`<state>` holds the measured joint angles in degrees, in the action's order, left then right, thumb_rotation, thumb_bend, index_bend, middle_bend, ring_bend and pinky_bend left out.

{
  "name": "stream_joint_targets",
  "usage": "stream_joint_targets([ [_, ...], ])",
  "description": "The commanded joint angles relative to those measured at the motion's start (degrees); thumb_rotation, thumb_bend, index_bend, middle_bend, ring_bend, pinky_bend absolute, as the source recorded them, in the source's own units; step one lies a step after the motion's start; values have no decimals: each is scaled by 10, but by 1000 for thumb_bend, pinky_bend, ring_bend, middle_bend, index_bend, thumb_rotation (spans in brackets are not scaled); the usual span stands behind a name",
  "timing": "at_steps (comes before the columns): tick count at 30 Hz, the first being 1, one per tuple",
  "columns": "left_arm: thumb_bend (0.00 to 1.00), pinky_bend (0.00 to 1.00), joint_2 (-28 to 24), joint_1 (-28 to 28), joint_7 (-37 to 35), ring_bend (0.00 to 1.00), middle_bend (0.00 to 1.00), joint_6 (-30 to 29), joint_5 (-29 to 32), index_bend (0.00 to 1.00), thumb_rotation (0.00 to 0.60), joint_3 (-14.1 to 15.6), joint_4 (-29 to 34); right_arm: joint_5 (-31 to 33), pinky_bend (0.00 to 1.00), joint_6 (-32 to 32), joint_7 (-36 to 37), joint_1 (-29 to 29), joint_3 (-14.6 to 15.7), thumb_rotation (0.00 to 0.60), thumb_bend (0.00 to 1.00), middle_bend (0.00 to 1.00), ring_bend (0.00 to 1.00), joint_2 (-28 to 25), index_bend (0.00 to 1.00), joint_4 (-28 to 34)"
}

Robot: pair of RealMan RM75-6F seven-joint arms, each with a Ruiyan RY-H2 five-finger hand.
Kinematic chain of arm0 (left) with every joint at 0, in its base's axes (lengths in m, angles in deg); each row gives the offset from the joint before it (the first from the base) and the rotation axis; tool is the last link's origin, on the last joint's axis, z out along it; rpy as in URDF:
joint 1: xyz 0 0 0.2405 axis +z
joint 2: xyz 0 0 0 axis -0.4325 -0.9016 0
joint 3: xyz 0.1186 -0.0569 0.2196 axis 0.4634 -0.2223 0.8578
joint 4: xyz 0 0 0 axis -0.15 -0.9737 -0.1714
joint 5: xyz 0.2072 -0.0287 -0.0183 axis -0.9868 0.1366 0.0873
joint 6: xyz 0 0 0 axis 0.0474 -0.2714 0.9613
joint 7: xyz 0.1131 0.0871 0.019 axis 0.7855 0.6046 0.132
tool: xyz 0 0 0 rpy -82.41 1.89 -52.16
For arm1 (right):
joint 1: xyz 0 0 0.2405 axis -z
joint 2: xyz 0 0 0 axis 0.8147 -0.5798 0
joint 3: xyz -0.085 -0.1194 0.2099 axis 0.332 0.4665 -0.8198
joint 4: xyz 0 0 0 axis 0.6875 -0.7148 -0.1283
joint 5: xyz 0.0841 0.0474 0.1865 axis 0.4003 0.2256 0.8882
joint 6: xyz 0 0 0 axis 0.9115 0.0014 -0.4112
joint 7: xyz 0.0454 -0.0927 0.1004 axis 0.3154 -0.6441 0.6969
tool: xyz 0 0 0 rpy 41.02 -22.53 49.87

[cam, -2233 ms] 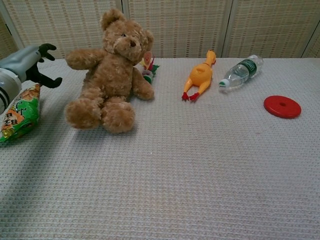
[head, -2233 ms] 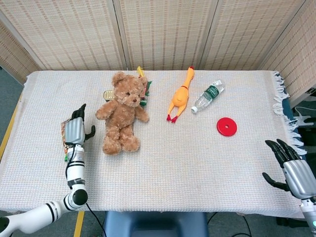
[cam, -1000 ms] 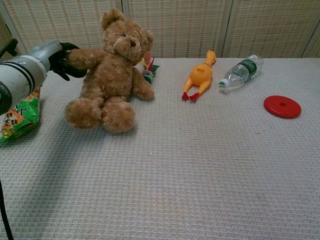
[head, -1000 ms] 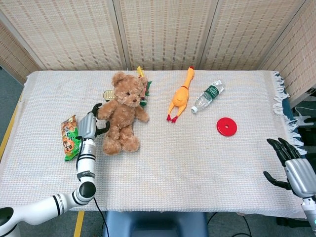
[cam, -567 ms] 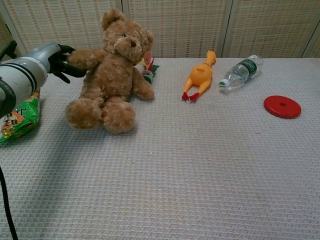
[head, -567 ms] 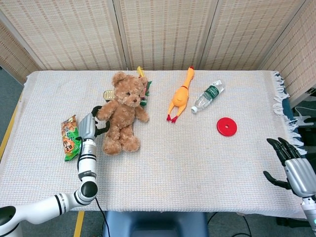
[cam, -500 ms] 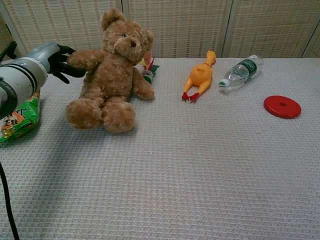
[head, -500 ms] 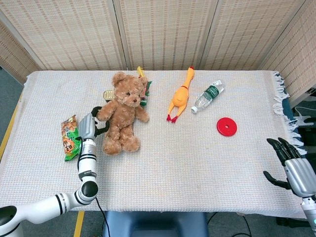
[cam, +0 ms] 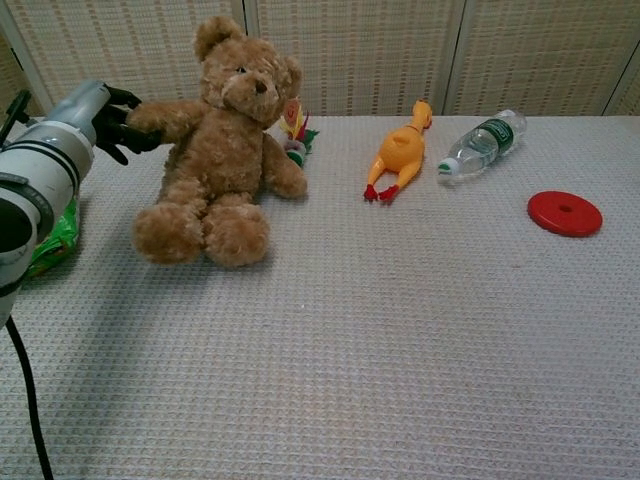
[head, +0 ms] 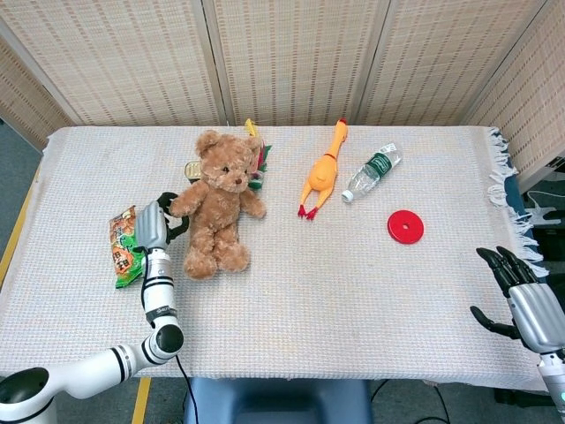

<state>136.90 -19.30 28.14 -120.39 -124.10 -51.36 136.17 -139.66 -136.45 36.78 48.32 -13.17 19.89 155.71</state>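
A brown teddy bear [head: 216,208] [cam: 215,150] sits on the cloth-covered table [head: 353,291], leaning slightly right. My left hand [head: 153,223] [cam: 100,115] grips the end of the bear's outstretched arm, its dark fingers curled around the paw. A green snack bag [head: 122,252] [cam: 45,245] lies just left of and partly under that forearm. My right hand [head: 528,305] hovers over the table's near right corner with its fingers spread and nothing in it; the chest view does not show it.
A yellow rubber chicken [head: 322,172] [cam: 400,150], a plastic bottle [head: 372,170] [cam: 482,142] and a red disc [head: 405,227] [cam: 565,213] lie right of the bear. A small can [head: 192,168] and a colourful toy [head: 258,163] [cam: 295,125] sit behind it. Woven screens stand at the back.
My left hand moved from over the snack bag to the bear's arm and closed on the paw. It has since drawn left, tugging the bear slightly that way. The right hand stayed put.
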Motion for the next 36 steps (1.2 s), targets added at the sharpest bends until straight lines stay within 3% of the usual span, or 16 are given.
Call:
stream_joint_targets([
  [1, 474, 483, 10, -3, -2, 456, 533, -9, -26, 455, 600, 17, -25, 3, 125, 1, -2, 0, -1, 600, 163, 80, 0, 1, 0, 0],
  [13, 475, 479, 18, 2, 9, 458, 556, 3, -41, 500, 600, 25, -45, 5, 125, 5, -3, -1, -1, 600, 163, 80, 0, 1, 0, 2],
  [21, 475, 481, 36, 0, -34, 458, 554, -27, -99, 499, 600, 30, -81, 7, 125, 8, -7, -2, -1, 600, 163, 80, 0, 1, 2, 5],
  [30, 476, 481, 22, 9, 24, 459, 561, 10, -48, 504, 600, 22, -47, 6, 125, 10, -8, -3, 0, 600, 163, 80, 0, 0, 5, 6],
  [36, 475, 483, 43, 8, -40, 458, 557, -24, -109, 503, 600, 27, -87, 8, 125, 11, -9, -3, -1, 600, 163, 80, 0, 1, 6, 6],
])
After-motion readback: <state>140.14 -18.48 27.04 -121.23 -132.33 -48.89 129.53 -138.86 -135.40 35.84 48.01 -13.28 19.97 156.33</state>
